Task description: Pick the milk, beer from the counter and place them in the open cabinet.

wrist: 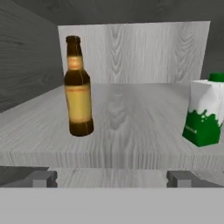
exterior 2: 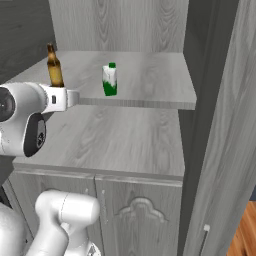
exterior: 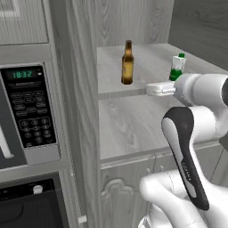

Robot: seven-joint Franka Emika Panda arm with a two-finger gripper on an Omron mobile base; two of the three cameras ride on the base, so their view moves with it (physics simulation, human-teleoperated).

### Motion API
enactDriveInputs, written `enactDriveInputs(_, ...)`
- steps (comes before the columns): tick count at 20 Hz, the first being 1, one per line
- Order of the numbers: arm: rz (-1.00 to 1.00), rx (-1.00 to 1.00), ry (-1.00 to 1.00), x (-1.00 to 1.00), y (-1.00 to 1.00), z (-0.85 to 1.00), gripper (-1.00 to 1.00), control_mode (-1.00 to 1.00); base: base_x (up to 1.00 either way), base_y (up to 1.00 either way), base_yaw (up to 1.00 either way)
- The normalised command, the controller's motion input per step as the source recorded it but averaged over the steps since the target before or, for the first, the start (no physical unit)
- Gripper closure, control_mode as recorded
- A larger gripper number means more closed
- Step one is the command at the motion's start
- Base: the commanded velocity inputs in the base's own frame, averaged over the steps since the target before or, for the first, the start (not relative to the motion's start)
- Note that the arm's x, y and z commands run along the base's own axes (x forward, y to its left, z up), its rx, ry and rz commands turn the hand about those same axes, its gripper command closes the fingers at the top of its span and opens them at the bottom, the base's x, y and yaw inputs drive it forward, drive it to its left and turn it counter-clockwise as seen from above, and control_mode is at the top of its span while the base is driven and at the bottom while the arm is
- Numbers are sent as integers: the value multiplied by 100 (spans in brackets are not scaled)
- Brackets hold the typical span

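With fingers spread wide, gripper [wrist: 111, 178] grasps nothing.

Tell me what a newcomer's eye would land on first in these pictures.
First the brown beer, upright on the upper shelf of the open cabinet, with the milk upright on the same shelf, apart from it. Then the hand, open and empty, level with that shelf's front edge.

Grey wood grain runs matt across the open cabinet [wrist: 131, 148], shelves and back panel alike. On its shelf the beer [wrist: 78, 87] shows glossy brown glass with a duller amber label. Right of the bottle, the milk [wrist: 203, 113] looks like smooth white-and-green carton board. The arm's [exterior: 196, 129] shell is sleek white, dark at the joints.
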Motion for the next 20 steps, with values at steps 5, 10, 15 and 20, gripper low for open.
enactDriveInputs(5,-3,0,13,-62,-19,0,-100,-100,0,0,0)
enactDriveInputs(10,-2,0,12,-63,-17,0,-100,-100,0,0,0)
enactDriveInputs(15,-1,0,1,-73,-10,0,-100,-100,0,0,0)
enactDriveInputs(20,0,0,0,-67,-1,0,-100,-100,0,0,0)
